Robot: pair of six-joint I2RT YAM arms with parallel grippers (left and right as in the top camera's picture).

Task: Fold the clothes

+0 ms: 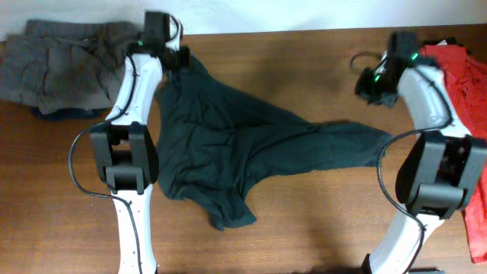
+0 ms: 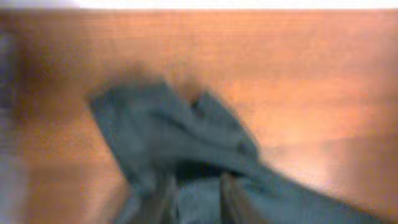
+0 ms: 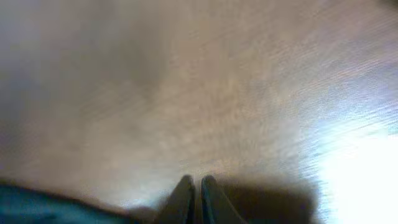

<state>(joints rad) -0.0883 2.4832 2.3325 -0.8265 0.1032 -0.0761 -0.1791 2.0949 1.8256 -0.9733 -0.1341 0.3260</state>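
A large dark T-shirt [image 1: 228,144] lies crumpled across the middle of the wooden table [image 1: 319,221], with one part stretched out toward the right. My left gripper [image 1: 176,55] is at the shirt's far left corner. In the blurred left wrist view its fingers [image 2: 166,193] stand apart, with a bunched fold of the shirt [image 2: 168,130] between and ahead of them. My right gripper [image 1: 373,82] hovers over bare wood at the far right, apart from the shirt. Its fingertips [image 3: 196,182] are nearly touching with nothing between them. A dark strip of the shirt [image 3: 25,205] shows at the lower left.
A grey garment [image 1: 53,68] lies heaped at the far left corner. A red T-shirt [image 1: 468,84] lies along the table's right edge, beside my right arm. The table's far edge runs just behind both grippers.
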